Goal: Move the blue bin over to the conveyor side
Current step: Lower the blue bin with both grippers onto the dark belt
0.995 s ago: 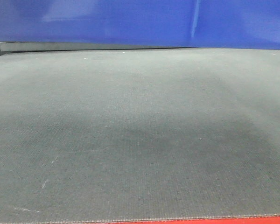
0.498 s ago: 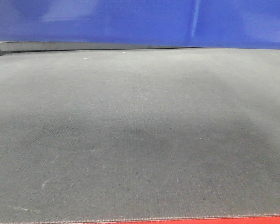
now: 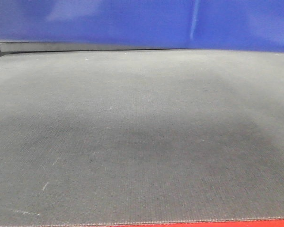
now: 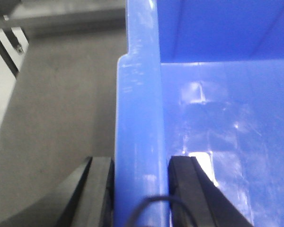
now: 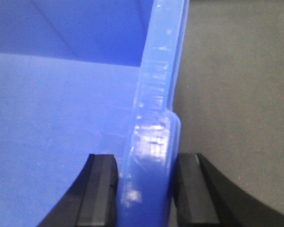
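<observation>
blue bin (image 3: pixel 142 23) fills the far edge of the front view, standing on or just over the far part of the conveyor side (image 3: pixel 132 142), whose dark woven belt spreads toward the camera to a thin red frame strip at the bottom; whether the bin touches the belt cannot be told. it looks like a wide, rigid plastic tub, probably light when empty but awkward for one arm, glossy and so likely slippery, which makes the thick flat rim the sensible place to hold, one arm at each end. that is how it is held: the left gripper (image 4: pixel 139 177) is clenched on the rim (image 4: pixel 137 118), one pad outside the wall and one inside, and the right gripper (image 5: pixel 144 182) pinches the opposite rim the same way. against the frames from a second and half a second ago, the bin's lower edge sits almost where it was, shifted only slightly.
</observation>
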